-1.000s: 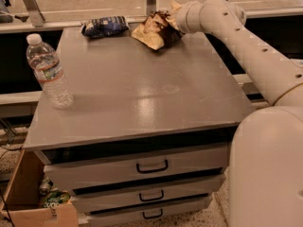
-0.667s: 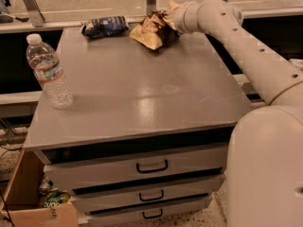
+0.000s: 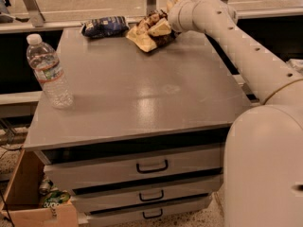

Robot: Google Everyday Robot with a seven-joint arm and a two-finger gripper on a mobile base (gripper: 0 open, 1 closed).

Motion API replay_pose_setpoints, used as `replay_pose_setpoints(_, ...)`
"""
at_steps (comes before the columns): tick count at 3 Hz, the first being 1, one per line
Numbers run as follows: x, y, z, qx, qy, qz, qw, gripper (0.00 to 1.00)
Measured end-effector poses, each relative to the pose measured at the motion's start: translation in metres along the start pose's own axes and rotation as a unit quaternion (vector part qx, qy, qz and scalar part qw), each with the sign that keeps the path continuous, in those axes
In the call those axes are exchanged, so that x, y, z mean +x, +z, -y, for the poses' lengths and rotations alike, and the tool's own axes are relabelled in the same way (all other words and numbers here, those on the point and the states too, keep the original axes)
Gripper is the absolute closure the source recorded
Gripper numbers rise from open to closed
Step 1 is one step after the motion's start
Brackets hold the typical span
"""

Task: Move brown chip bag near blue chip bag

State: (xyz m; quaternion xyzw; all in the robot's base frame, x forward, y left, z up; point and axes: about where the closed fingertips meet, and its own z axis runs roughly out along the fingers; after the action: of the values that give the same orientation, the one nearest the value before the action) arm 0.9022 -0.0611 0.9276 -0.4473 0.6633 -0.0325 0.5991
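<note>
The brown chip bag (image 3: 142,36) lies crumpled at the back of the grey tabletop (image 3: 142,98), right of centre. My gripper (image 3: 161,25) reaches in from the right on the white arm (image 3: 236,46) and is open at the bag's right part, hiding some of it. The blue chip bag (image 3: 105,26) lies at the back edge, just left of the brown bag, with a narrow gap between them.
A clear water bottle (image 3: 49,72) stands upright at the table's left edge. Drawers (image 3: 151,166) sit under the top. An open cardboard box (image 3: 28,193) stands on the floor at lower left. My white body (image 3: 265,169) fills the lower right.
The gripper and the brown chip bag have shifted a little to the left, closer to the blue chip bag. The bottle and the blue bag have not moved.
</note>
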Motion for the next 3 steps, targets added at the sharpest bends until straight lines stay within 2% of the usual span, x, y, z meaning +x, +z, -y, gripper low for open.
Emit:
replay_pose_setpoints(1, -0.007, -0.004, 0.006, 0.002, 0.002, 0.007, 1.0, 0.0)
replay_pose_setpoints(2, -0.009, -0.042, 0.033, 0.009, -0.005, -0.005, 0.9999, 0.0)
replay_pose_setpoints(3, -0.01, -0.105, 0.065, 0.006, -0.017, -0.021, 0.9996, 0.0)
